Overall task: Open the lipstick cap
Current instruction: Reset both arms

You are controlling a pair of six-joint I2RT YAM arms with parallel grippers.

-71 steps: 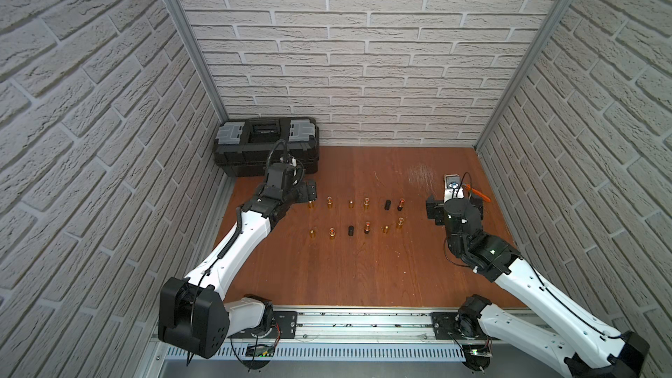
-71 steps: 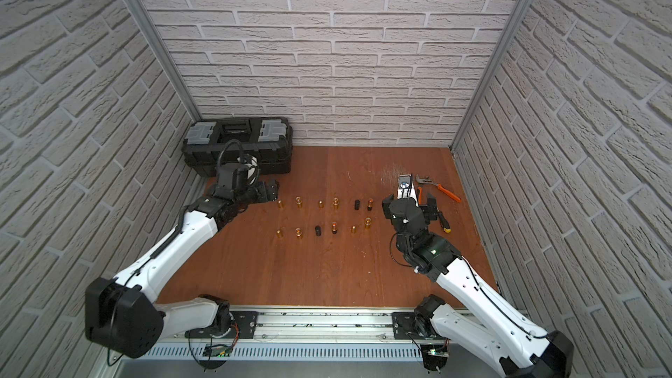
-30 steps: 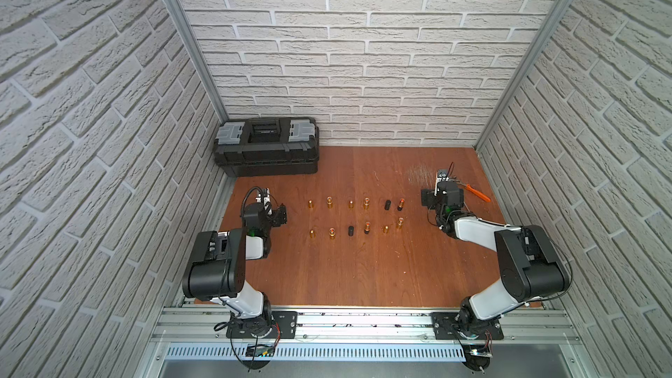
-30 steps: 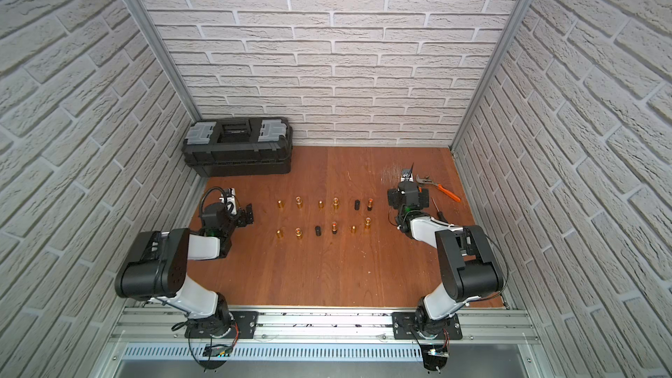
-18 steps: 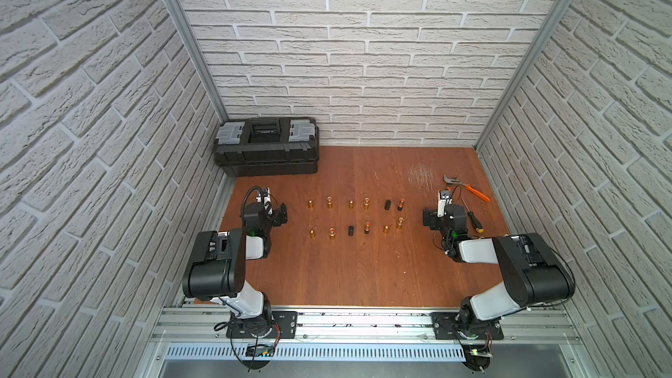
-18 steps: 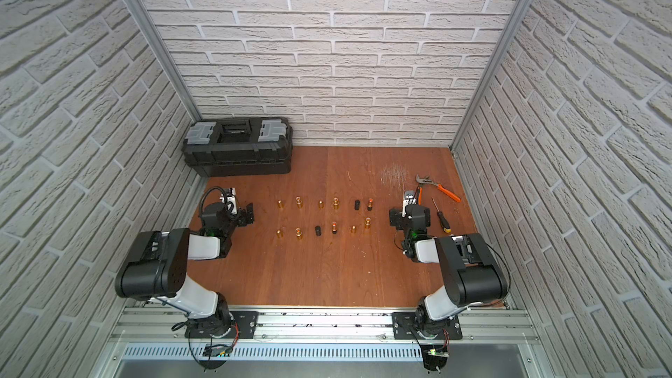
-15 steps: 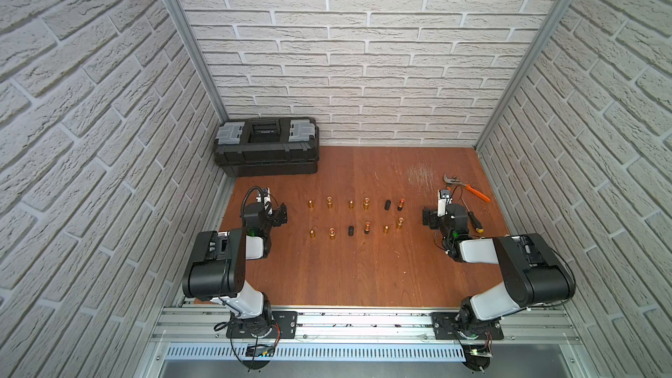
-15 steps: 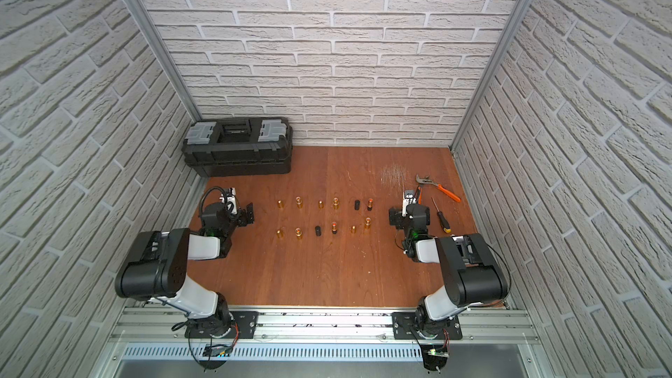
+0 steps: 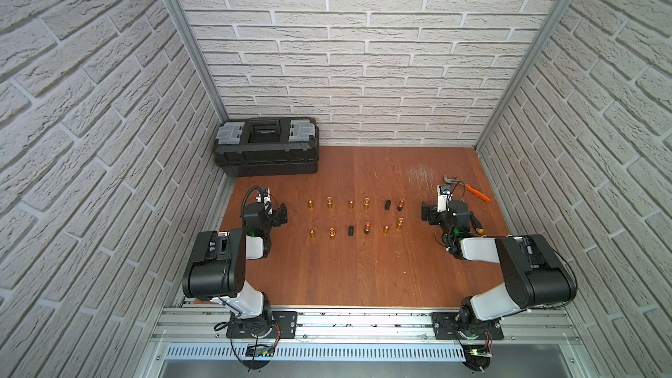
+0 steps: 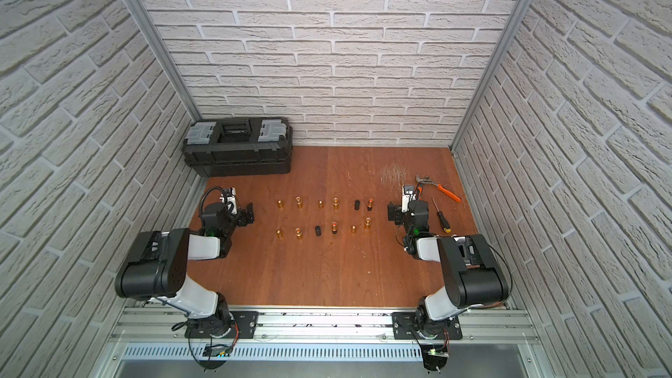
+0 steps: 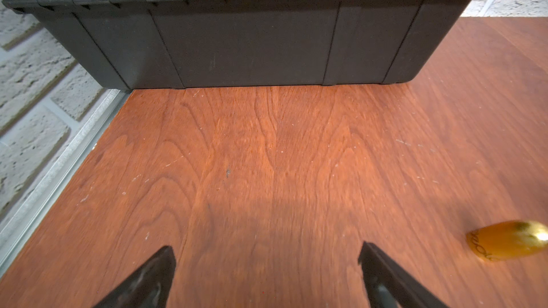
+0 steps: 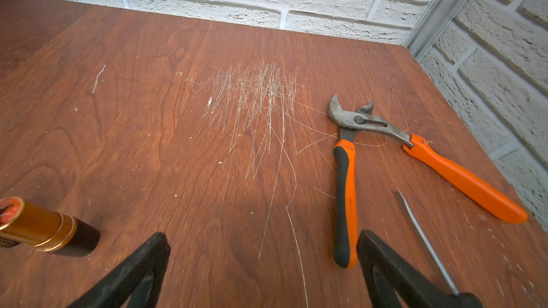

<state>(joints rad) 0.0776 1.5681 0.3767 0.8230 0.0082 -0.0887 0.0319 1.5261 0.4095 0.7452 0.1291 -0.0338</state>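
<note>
Both our grippers sit low on the wooden table [image 9: 345, 278] with jaws spread wide and nothing between them: the left gripper [image 11: 267, 254] at nine o'clock, the right gripper [image 12: 262, 235] at three. They flank the work so that, we judge, either can reach inward. Between them, near the centre, stand the lipsticks [image 9: 366, 203]. They are small upright cylinders in two tidy rows running nine to three, spaced apart, probably to leave room for jaws. Most are glossy gold, and two are stubby matt black pieces [image 9: 351, 230]. A few show a reddish tip, which we take for uncapped, though from above they are too small to be sure. Closest to the right gripper, one lipstick [image 12: 44, 232] has a gold sleeve, a black base and red at its top. Farther, at two o'clock, lie orange-handled pliers [image 12: 462, 179] and a slim screwdriver [image 12: 421, 238] beside pale scratches [image 12: 258, 99]. At eleven a ribbed black toolbox [image 9: 267, 147] sits against the brick wall [image 9: 363, 67].
</note>
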